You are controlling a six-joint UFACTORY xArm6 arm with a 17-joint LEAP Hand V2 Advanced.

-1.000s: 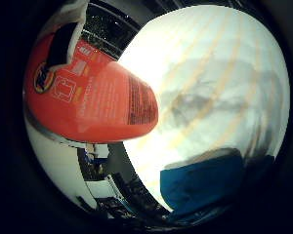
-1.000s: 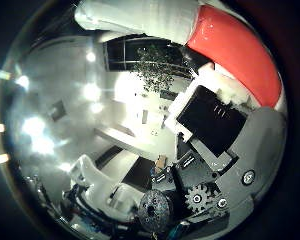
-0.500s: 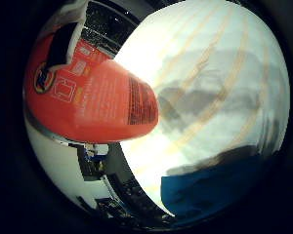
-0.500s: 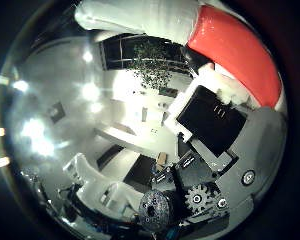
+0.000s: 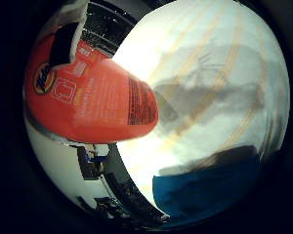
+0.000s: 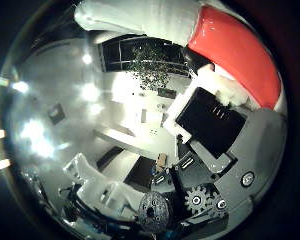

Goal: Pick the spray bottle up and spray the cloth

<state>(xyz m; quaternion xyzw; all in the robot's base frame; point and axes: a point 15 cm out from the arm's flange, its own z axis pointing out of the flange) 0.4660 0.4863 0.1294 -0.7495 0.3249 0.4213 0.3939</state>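
Note:
An orange spray bottle fills much of the little finger side view, close against the palm and lifted off the table. My right hand is shut on it: one white finger curls over its orange shoulder, and a white and black finger part lies across its label. A blue cloth lies on the white, pale-striped tabletop below the bottle's base. The bottle's nozzle and trigger are out of sight.
The shadow of hand and bottle falls on the tabletop between bottle and cloth. The table's dark edge runs beside the cloth, with floor and furniture beyond. In the thumb side view there are ceiling lights and a plant.
The whole little finger side view has shifted, so the camera moved: the blue cloth now takes up more of it and the shadow sits nearer the cloth. The grip on the bottle is unchanged.

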